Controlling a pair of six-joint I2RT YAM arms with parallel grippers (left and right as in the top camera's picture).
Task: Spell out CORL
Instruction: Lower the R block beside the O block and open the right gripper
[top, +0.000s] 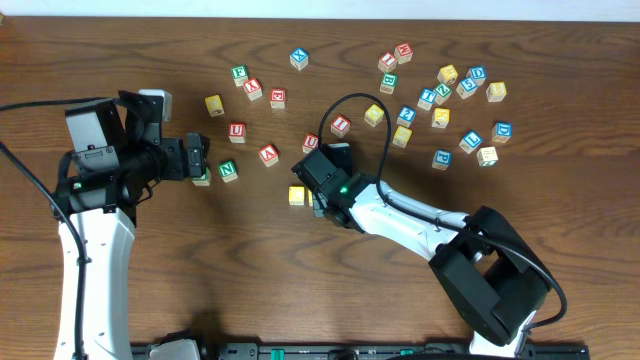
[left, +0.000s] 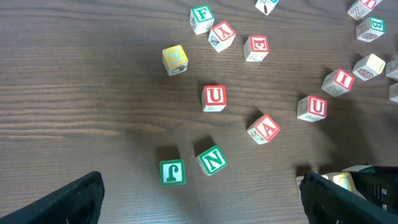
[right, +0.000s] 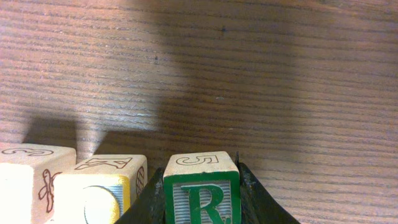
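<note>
My right gripper (right: 203, 177) is shut on a green R block (right: 202, 193) and holds it low over the wooden table. Just left of it stands a yellow block with an O (right: 99, 190), and a third pale block (right: 28, 180) beyond that. In the overhead view the right gripper (top: 319, 203) sits beside the yellow block (top: 297, 195) at the table's middle. My left gripper (left: 202, 202) is open and empty, its fingers wide apart, hovering near a green J block (left: 172, 172) and a green N block (left: 212, 160); it also shows in the overhead view (top: 200, 162).
Loose letter blocks lie scattered: red U (left: 214, 98), red A (left: 263, 129), another U (left: 312, 107), E (left: 255, 48), a yellow block (left: 175, 60). A denser cluster of blue, yellow and green blocks (top: 450, 110) lies at the back right.
</note>
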